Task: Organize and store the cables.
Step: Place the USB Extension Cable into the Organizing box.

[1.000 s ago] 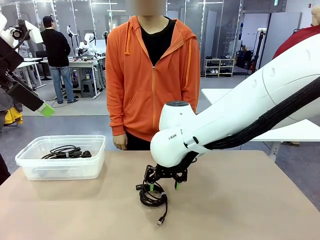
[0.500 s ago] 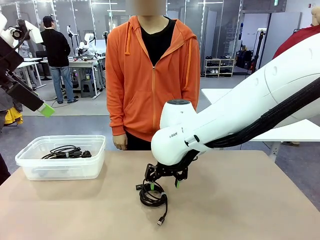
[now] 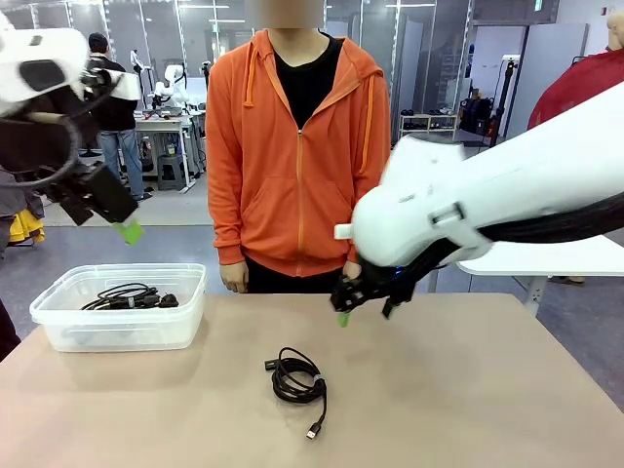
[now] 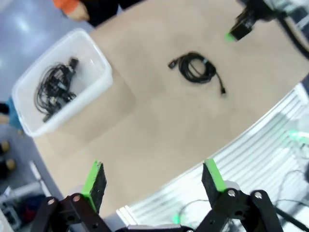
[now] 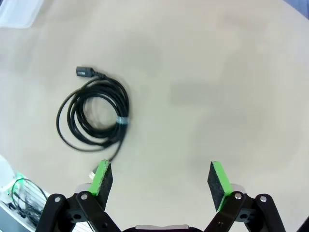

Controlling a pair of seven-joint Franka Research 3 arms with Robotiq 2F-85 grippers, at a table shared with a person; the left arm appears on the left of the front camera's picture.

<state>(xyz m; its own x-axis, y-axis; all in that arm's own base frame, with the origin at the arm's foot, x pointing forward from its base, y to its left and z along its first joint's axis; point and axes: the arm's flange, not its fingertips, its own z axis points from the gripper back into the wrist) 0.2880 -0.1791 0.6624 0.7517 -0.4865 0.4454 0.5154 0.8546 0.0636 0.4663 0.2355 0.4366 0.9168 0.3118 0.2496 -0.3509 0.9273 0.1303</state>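
Bench (image 3: 468,409): tan, wide, bare around the item; nothing on its surface blocks a descent.

Person (image 3: 297,146): orange hoodie, upper centre of the front view, behind the far edge; one hand hangs near that edge, close to the right pincer.

Bin (image 3: 122,307): clear plastic, left of the front view, holding cables (image 3: 129,295) already stored in a loose tangle.

Right pincer (image 3: 363,304): centre right of the front view, above the bench, fingers apart, empty.

Left pincer (image 4: 154,180): raised at upper left of the front view, fingers apart, empty.

Loose cable (image 3: 296,379): lower centre of the front view, lying flat, well apart from the bin. Judged light, limp and springy. A small tie binds one side of the coil; grip across the bundled strands there, not at the trailing plug (image 3: 312,431).
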